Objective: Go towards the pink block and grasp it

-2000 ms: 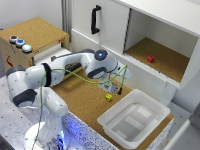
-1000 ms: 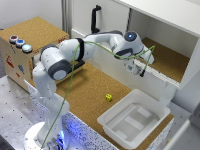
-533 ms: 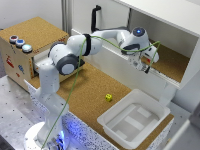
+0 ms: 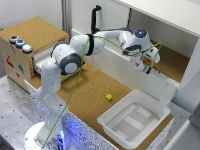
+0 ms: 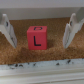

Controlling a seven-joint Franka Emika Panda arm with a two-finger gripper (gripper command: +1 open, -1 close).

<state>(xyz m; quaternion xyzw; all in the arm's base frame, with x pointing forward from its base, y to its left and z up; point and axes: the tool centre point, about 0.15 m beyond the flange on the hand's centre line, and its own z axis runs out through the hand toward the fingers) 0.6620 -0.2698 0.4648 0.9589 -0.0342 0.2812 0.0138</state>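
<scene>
Pink block (image 5: 37, 37): sits on the cork floor of the white cabinet's (image 4: 165, 30) open recess, midway between the gripper's (image 5: 37, 31) two fingertips, with a dark letter "L" on its facing side. Gripper: spread wide, a clear gap between each finger (image 5: 6, 31) and the block; nothing held, nothing touched. In the exterior view the gripper (image 4: 146, 65) hangs inside the recess; the block is partly hidden there. Well apart from the hand, on the cork table (image 4: 87, 97), lie a yellow cube (image 4: 108, 97) and a white tub (image 4: 134, 120).
</scene>
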